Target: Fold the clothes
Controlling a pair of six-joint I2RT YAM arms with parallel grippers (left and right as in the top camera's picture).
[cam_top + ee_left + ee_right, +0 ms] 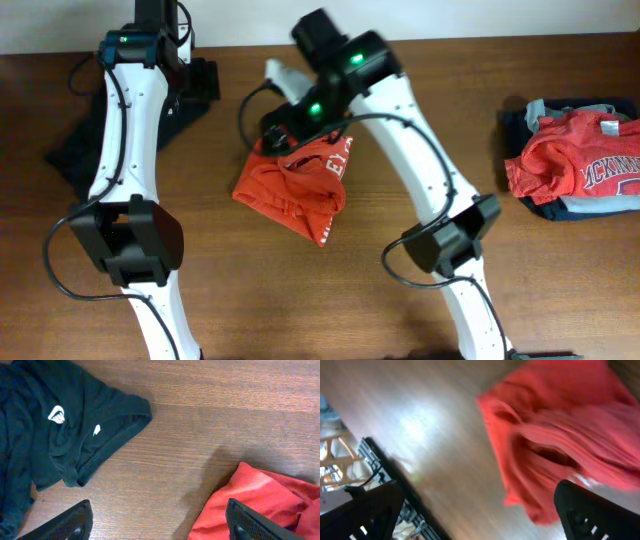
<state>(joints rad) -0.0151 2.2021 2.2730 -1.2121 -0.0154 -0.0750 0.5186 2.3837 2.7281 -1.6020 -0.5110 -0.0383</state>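
Note:
A crumpled orange-red T-shirt with white print lies at the table's middle. My right gripper hovers over its upper left edge; in the right wrist view, which is blurred, it stands open, and the T-shirt reaches down to the right finger. A black garment with small white marks lies at the far left. My left gripper is at the back between the two garments. It is open over bare wood, with the orange-red T-shirt behind its right finger.
A pile of other clothes, orange-red on top of blue and dark pieces, sits at the right edge. The table's edge and a frame beyond it show at the left of the right wrist view. Both arms stretch across the table's near half.

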